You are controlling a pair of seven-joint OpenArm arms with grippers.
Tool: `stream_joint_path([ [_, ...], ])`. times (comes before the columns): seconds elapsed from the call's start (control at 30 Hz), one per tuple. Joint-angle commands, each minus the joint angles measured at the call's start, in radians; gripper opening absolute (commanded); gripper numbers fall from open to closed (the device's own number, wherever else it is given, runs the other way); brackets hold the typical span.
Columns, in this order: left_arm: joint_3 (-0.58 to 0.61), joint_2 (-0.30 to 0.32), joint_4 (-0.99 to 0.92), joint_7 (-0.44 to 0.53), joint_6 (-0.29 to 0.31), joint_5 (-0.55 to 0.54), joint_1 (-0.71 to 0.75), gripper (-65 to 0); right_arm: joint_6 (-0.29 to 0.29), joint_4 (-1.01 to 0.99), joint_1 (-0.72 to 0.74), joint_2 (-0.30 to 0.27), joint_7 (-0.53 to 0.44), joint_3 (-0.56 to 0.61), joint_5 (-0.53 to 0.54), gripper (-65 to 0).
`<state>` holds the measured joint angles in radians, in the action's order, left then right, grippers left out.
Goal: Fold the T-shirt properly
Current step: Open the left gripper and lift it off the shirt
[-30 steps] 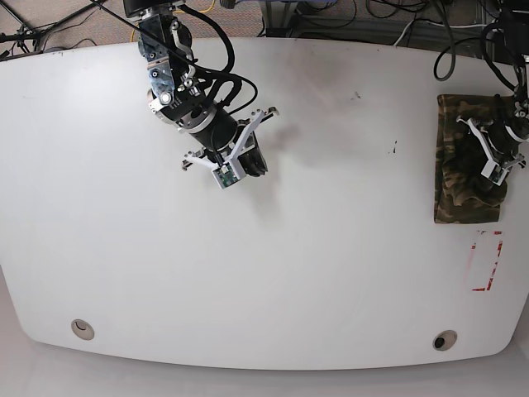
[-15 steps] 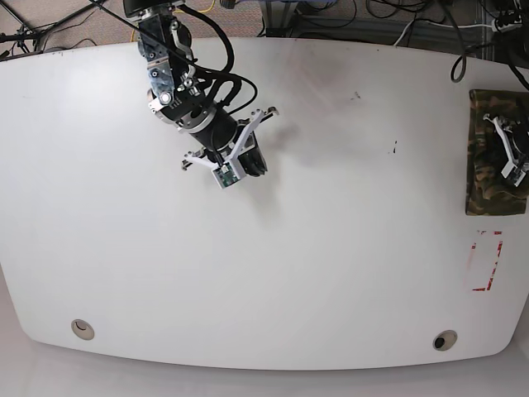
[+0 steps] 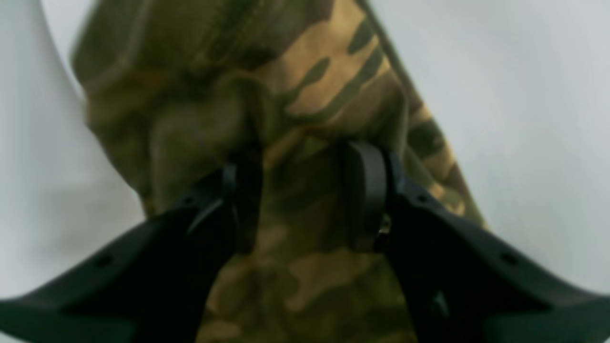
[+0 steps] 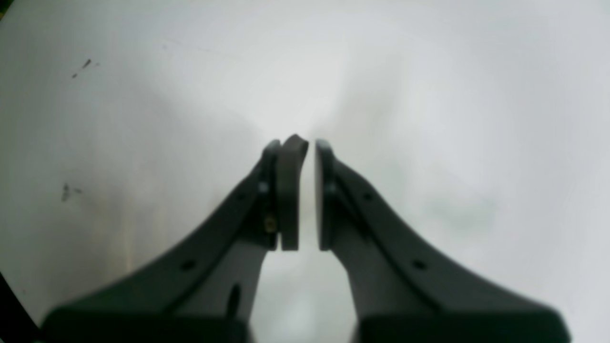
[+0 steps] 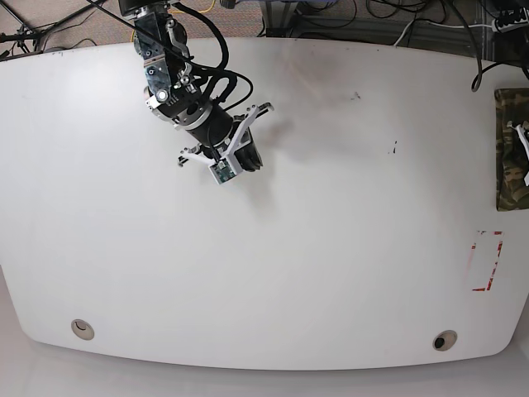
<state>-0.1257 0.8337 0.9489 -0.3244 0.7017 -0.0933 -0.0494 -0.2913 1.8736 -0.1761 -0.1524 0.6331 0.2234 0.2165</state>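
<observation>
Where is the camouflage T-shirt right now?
The folded green, brown and tan camouflage cloth T-shirt sits at the far right edge of the base view, above the red-outlined rectangle, with the left gripper clamped on it.

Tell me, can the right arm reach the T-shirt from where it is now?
Probably not. The right gripper hangs shut over bare table, while the T-shirt lies at the opposite edge, partly out of view, with the left gripper closed on it.

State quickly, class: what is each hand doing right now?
Left hand: closed on a bunched fold of the T-shirt.
Right hand: shut, holding nothing, above the bare table.
</observation>
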Motion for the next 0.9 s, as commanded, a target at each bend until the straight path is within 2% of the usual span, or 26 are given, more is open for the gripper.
stream_joint_path([
  [0.0, -0.030, 0.032, 0.015, 0.015, -0.004, -0.009, -0.031, -39.0, -0.004, 0.024, 0.014, 0.000, -0.025, -0.002, 0.013, -59.8],
  [0.17, -0.038, 0.023, 0.049, 0.015, -0.004, -0.012, -0.050, -39.2, -0.004, 0.024, 0.019, -0.002, -0.026, -0.005, 0.007, -59.8],
  [0.4, -0.065, -0.055, 0.246, 0.015, -0.004, -0.070, -0.014, -39.2, -0.004, 0.001, 0.053, -0.031, -0.035, -0.028, -0.001, -59.8],
  [0.5, -0.102, -0.113, 0.325, 0.017, -0.004, -0.067, 0.018, -39.2, -0.004, -0.019, 0.059, -0.043, -0.080, -0.040, -0.001, -59.8],
  [0.63, -0.122, -0.218, 0.419, 0.017, -0.004, -0.055, 0.026, -39.2, -0.004, -0.079, 0.071, -0.075, -0.193, -0.072, -0.041, -59.8],
  [0.73, -0.121, -0.282, 0.480, 0.026, -0.058, -0.020, 0.027, -39.2, -0.004, -0.113, 0.071, -0.082, -0.266, -0.077, -0.090, -59.6],
  [0.87, -0.124, -0.388, 0.549, 0.103, -0.115, 0.037, 0.070, -39.2, -0.001, -0.131, 0.060, -0.083, -0.344, -0.084, -0.180, -59.8],
])
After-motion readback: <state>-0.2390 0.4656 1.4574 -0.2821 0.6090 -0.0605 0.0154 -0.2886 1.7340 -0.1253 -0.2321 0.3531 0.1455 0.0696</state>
